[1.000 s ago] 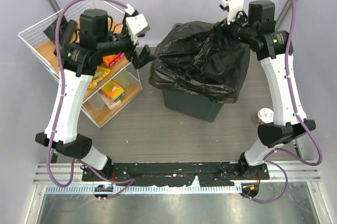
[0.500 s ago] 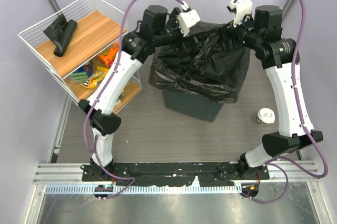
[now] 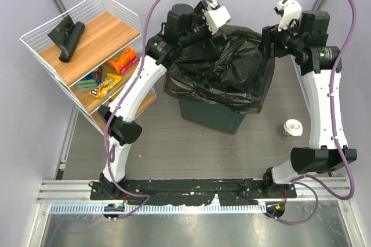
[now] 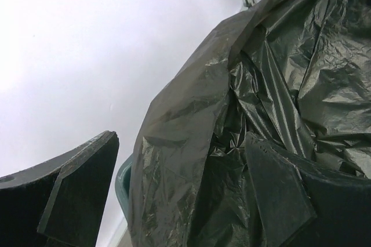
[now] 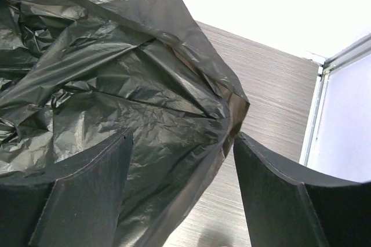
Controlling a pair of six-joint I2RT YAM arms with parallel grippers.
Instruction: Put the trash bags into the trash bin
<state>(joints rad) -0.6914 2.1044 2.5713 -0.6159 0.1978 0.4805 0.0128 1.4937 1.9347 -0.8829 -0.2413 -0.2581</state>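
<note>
A large crinkled black trash bag [image 3: 223, 67] lies draped over the top of the dark grey-green trash bin [image 3: 210, 116], hanging down its sides. My left gripper [image 3: 204, 33] is at the bag's back left edge. In the left wrist view it [image 4: 174, 200] is open, with a fold of the bag [image 4: 191, 142] between its wide fingers and the bin's rim [image 4: 123, 183] beside it. My right gripper [image 3: 268, 41] is at the bag's back right corner. In the right wrist view it [image 5: 179, 189] is open around the bag's edge [image 5: 174, 113]. A black roll of bags [image 3: 68, 37] lies on the rack's top shelf.
A white wire shelf rack [image 3: 40, 47] with wooden shelves stands at the left, with colourful snack packets [image 3: 120, 60] on its lower shelves. A paper cup [image 3: 291, 127] stands on the floor right of the bin. Walls close in behind the bin.
My left arm has swung from the rack across to the bag's back left edge. My right gripper has moved right and slightly down along the bag's back edge to its right corner.
</note>
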